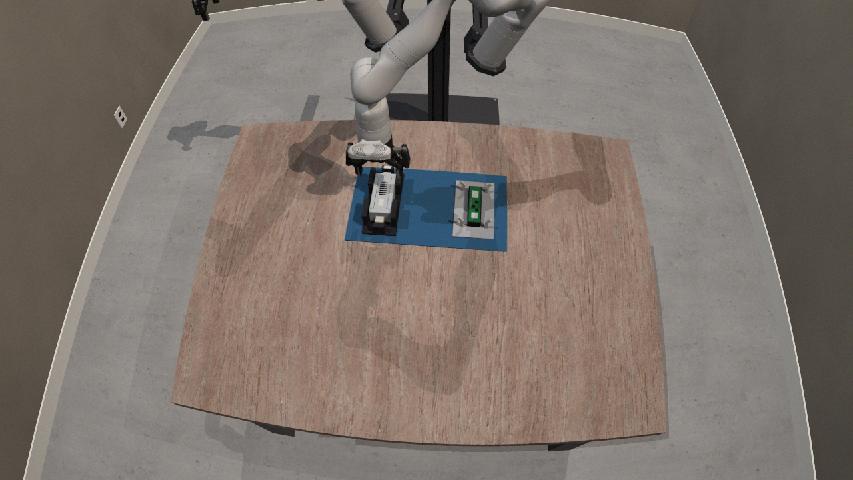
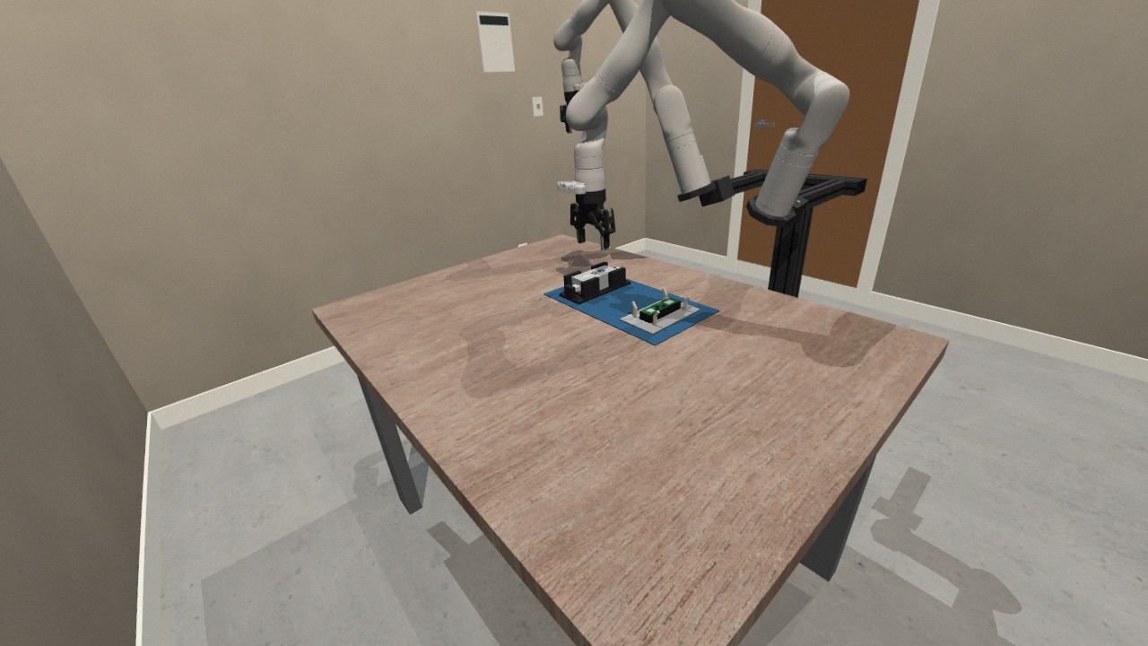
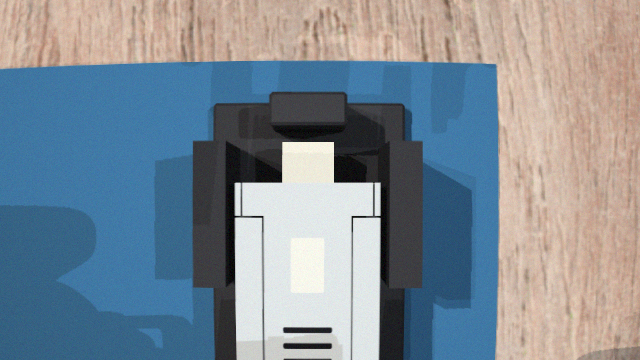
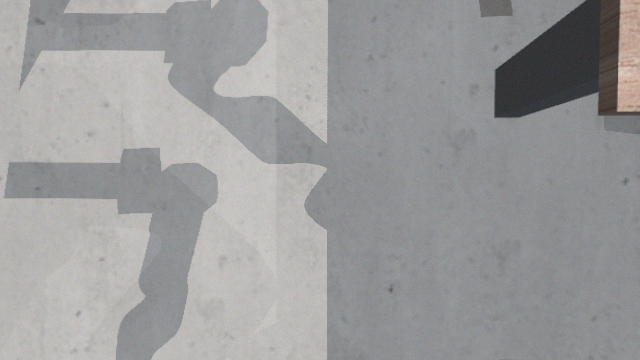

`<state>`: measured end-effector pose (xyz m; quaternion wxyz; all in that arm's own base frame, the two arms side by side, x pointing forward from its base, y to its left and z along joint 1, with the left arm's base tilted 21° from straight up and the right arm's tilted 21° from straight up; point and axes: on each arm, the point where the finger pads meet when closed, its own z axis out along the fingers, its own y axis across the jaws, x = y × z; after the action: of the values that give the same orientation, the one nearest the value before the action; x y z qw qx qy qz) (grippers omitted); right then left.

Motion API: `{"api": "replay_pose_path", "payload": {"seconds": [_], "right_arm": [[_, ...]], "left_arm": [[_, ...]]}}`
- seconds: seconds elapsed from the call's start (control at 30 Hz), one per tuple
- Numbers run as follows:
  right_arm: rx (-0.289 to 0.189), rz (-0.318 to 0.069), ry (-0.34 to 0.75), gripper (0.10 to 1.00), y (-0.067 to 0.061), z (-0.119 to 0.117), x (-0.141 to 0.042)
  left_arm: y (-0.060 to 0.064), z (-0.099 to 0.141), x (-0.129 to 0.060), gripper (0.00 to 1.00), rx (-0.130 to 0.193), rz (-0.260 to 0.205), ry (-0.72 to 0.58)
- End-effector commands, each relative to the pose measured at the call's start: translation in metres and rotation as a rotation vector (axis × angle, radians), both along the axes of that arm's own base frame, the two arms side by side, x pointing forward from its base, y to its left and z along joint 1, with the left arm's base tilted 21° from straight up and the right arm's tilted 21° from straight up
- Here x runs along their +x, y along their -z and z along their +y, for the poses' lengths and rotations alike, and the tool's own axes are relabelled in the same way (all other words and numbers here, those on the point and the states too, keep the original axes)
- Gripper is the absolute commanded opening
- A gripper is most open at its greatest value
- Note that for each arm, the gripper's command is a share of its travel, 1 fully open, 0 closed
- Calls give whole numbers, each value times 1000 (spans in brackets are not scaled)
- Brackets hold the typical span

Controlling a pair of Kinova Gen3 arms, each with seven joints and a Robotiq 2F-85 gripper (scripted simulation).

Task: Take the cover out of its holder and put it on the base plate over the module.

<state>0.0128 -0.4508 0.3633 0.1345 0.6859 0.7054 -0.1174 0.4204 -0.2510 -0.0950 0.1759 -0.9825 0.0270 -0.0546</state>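
Observation:
The pale grey cover [image 1: 381, 209] [image 2: 585, 278] [image 3: 307, 310] sits in its black holder [image 1: 379, 230] [image 3: 207, 215], between the holder's side walls. A cream tab shows at its end in the left wrist view. My left gripper [image 1: 380, 171] [image 2: 593, 243] is open and empty, pointing down above the cover; its fingers are outside the left wrist view. The green-topped module [image 1: 475, 221] [image 2: 659, 309] stands uncovered on the light grey base plate [image 1: 459, 231] [image 2: 656, 327]. My right gripper [image 1: 206, 11] is open, far off beyond the table, and partly hidden in the exterior view.
A blue mat [image 1: 426, 233] [image 2: 608, 312] [image 3: 100, 125] lies under the holder and base plate on the wooden table [image 1: 417, 286] [image 2: 642, 417]. Several short posts stand up around the module. Dark blocks of the holder rise at the cover's sides and end. The right wrist view shows floor and a table corner.

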Motion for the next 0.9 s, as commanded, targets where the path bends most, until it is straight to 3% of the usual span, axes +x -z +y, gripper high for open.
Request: {"api": "replay_pose_path", "payload": {"seconds": [0.0,0.2,0.53,0.77,0.87], "right_arm": [[-1,-1,0,999,-1,0,0],[-1,-1,0,999,-1,0,0],[-1,-1,0,999,-1,0,0],[-1,-1,0,999,-1,0,0],[-1,-1,0,999,-1,0,0]], "left_arm": [[-1,-1,0,999,-2,-2,1],[-1,-1,0,999,-2,-2,1],[45,17,6,999,-2,-2,1],[45,17,6,999,-2,-2,1],[62,24,8,999,-2,-2,1]]}}
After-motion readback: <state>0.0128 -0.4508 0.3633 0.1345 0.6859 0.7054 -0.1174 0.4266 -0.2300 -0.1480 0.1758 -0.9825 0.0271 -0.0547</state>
